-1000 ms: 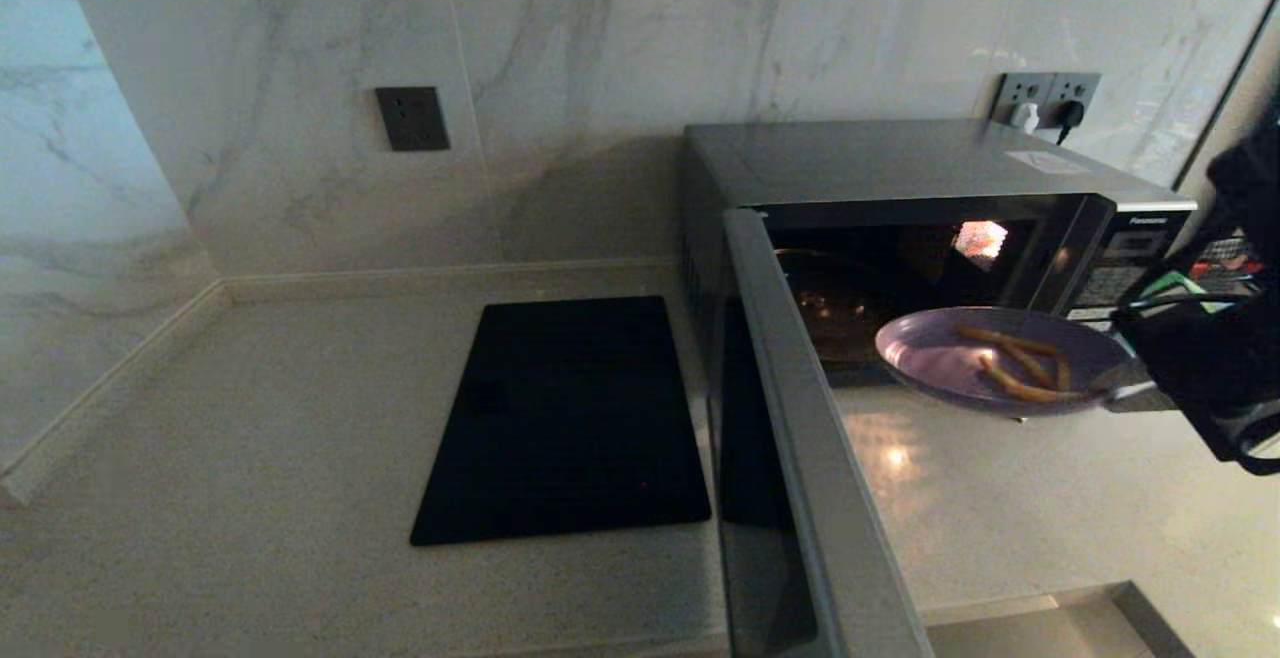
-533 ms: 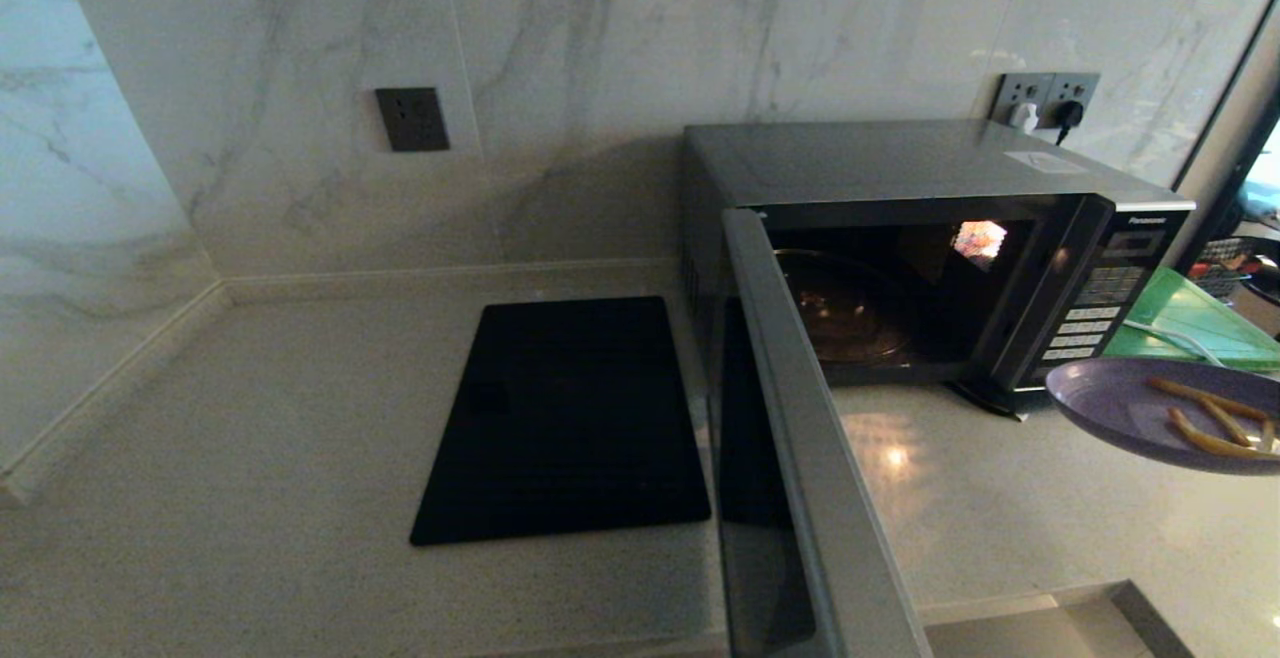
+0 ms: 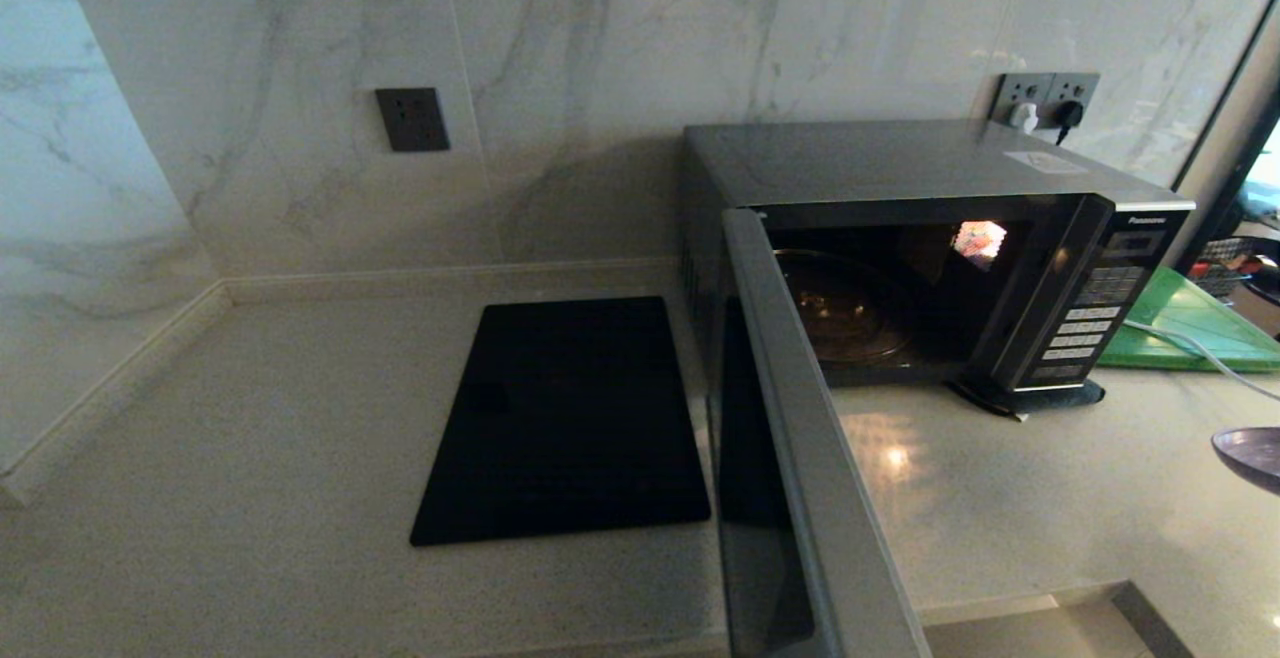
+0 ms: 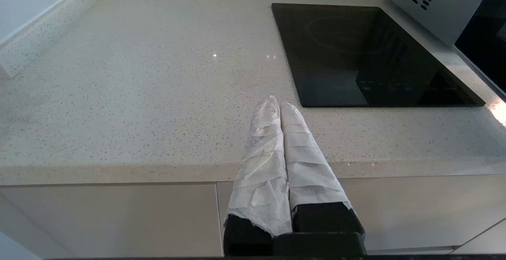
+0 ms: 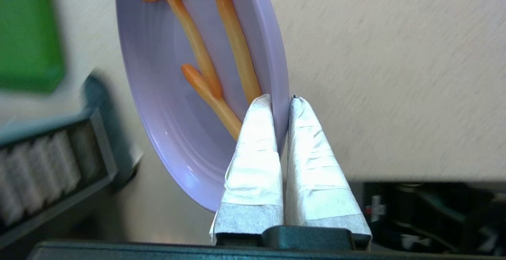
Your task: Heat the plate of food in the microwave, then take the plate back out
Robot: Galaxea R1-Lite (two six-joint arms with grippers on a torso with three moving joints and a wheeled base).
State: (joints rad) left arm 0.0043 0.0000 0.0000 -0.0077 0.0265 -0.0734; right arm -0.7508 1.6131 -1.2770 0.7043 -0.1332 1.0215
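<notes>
Right gripper (image 5: pixel 281 98) is clamped tight on the rim of the plate of food (image 5: pixel 166 106); one taped finger sits inside the dish, the other on the outside, w/ the plate edge pinched between them and barely any gap; so closed on the plate, nothing loose about it. A few orange-tan fry sticks (image 5: pixel 233 42) lie across the lilac dish, one running right up to the inner fingertip. From the head cam only a sliver of the plate (image 3: pixel 1250 456) peeks in at the far right edge, up in the air above the countertop (image 3: pixel 1000 498) and off to the right of the microwave (image 3: pixel 900 168), well apart from it; gripper itself isn't in that shot.

Microwave door (image 3: pixel 800 458) is swung wide open toward the cam, interior light on, glass turntable (image 3: pixel 845 310) bare. Green board (image 3: pixel 1190 323) lies just right of the button panel; black slab (image 3: pixel 565 418) is set flat on the counter to the left of the microwave.

Left gripper (image 4: pixel 276 108) hangs by the counter's front edge near the slab's corner (image 4: pixel 355 54); its two taped fingers are pressed together, holding nothing, touching nothing.
</notes>
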